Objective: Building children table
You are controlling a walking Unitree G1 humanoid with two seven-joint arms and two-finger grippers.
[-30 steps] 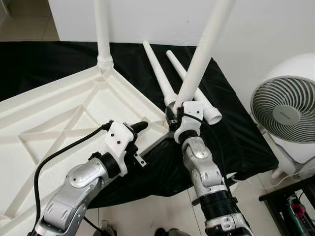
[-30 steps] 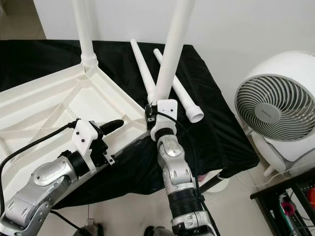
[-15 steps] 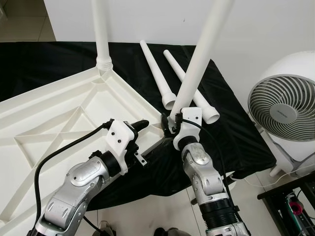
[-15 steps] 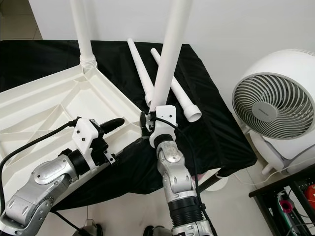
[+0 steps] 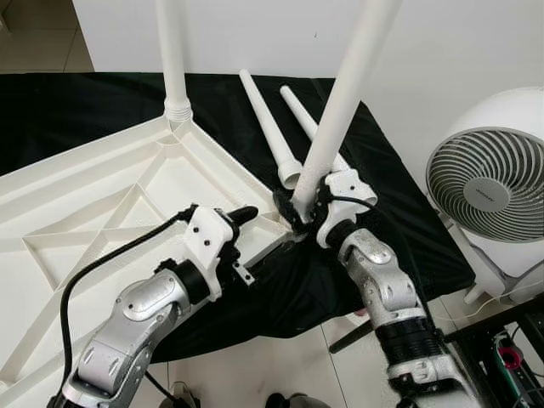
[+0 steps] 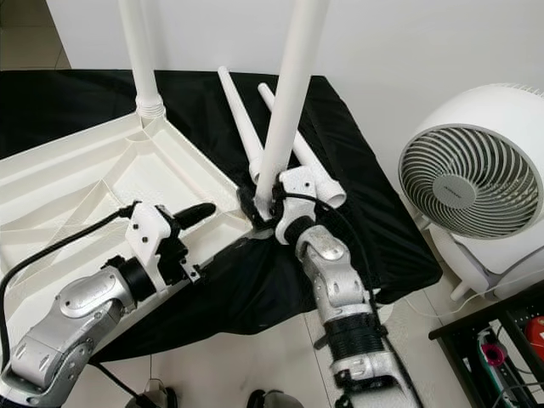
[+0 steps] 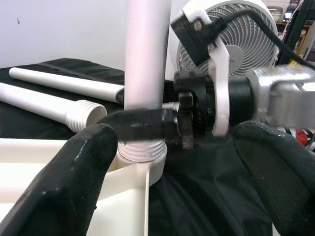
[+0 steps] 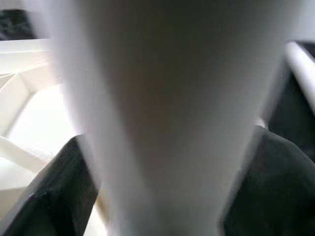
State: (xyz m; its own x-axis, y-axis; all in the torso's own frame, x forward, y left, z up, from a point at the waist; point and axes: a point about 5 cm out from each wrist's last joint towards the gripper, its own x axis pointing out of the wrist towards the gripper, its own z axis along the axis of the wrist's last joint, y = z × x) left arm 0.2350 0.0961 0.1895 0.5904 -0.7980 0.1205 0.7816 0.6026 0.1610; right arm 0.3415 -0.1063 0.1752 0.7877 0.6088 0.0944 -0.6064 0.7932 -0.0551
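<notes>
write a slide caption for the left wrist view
Right gripper clamps the white table leg just above its threaded end at the tabletop corner socket, seen between the left gripper's open fingers.

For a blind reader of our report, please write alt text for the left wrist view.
The right gripper is shut on a white leg, just above its threaded end at the tabletop corner. The left gripper's open fingers frame the view. Two spare legs lie on black cloth, with a fan behind.
</notes>
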